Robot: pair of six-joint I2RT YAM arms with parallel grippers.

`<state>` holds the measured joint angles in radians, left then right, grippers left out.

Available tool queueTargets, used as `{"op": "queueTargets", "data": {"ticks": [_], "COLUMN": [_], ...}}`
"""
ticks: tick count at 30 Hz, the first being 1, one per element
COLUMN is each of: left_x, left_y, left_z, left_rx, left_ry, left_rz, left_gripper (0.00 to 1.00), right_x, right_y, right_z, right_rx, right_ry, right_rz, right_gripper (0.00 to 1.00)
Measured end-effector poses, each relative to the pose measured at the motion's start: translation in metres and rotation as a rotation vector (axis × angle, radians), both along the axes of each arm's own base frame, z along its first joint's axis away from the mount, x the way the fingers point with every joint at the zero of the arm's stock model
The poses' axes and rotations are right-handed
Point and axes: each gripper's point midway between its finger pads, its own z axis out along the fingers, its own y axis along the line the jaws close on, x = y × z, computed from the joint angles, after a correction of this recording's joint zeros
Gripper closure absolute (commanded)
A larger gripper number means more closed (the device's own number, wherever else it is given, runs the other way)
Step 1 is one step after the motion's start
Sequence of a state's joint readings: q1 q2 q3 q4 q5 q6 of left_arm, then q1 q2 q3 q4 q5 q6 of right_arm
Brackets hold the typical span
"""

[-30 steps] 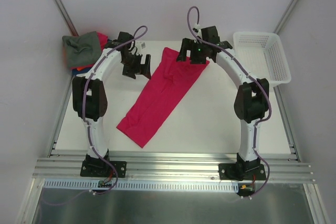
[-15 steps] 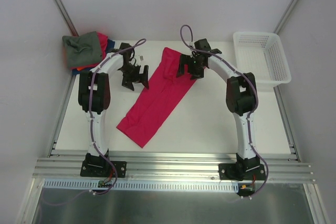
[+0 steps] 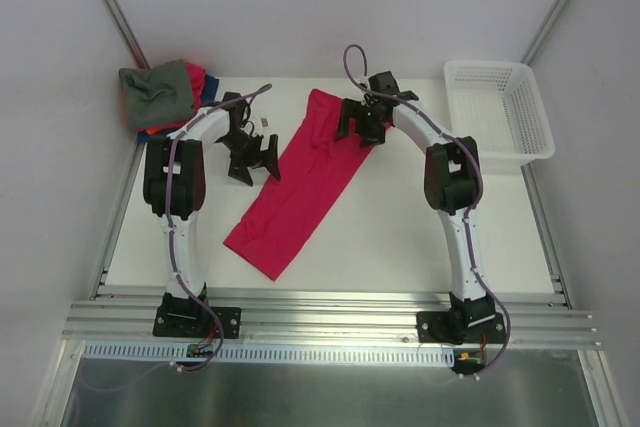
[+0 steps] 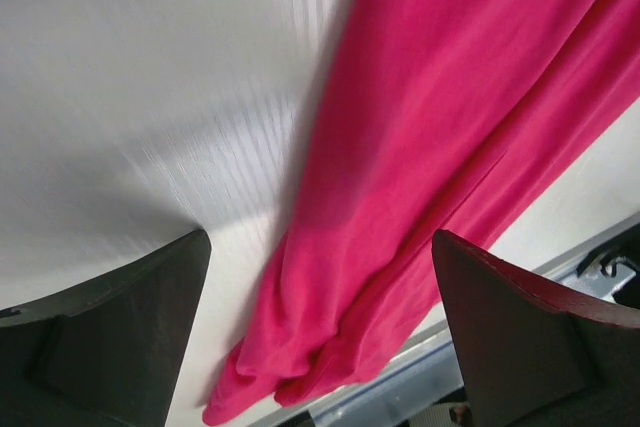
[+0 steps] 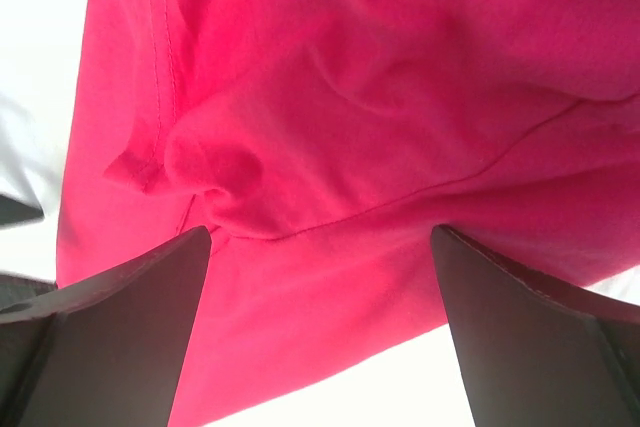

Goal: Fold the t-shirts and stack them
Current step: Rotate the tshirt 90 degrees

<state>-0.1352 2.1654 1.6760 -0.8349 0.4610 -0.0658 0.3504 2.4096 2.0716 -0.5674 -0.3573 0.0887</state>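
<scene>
While red t-shirt (image 3: 305, 182) lies as long folded strip across worktop (image 3: 400, 237), we reckon we're roughly halfway. Crosswise fold and stacking onto grey-green pile (image 3: 158, 93) back-left not yet done. Both wide open, holding nothing: left jaws beside strip, right jaws over its far end.

A creased crimson-red t-shirt (image 5: 380, 97) lies beneath the wide-apart jaws, white table (image 5: 30, 67) showing at its edges.

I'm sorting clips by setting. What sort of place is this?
Probably a robot lab cell, not a home: left arm and right arm bolted to an aluminium rail, a white table walled by blank panels, and a crimson t-shirt laid out.
</scene>
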Motion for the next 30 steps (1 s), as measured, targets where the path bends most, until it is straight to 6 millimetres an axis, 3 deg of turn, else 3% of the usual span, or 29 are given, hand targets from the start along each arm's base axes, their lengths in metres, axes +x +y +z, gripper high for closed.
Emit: {"op": "queueTargets", "data": {"ticks": [11, 20, 30], "left_x": [-0.080, -0.145, -0.170], "left_y": [-0.007, -0.064, -0.052], "left_z": [0.000, 0.005, 0.002], "left_rx": [-0.033, -0.014, -0.004], "left_ry": [0.164, 0.166, 0.202], "left_rz": [-0.018, -0.256, -0.249], "left_gripper": [0.04, 0.03, 0.02], "right_x": [0.024, 0.041, 0.057], "right_y": [0.004, 0.001, -0.010], "right_z": [0.002, 0.004, 0.006], "right_rx": [0.033, 0.083, 0.112], "right_ry": [-0.036, -0.051, -0.063], "right_rz": [-0.025, -0.053, -0.093], "right_gripper": [0.02, 0.02, 0.02]}}
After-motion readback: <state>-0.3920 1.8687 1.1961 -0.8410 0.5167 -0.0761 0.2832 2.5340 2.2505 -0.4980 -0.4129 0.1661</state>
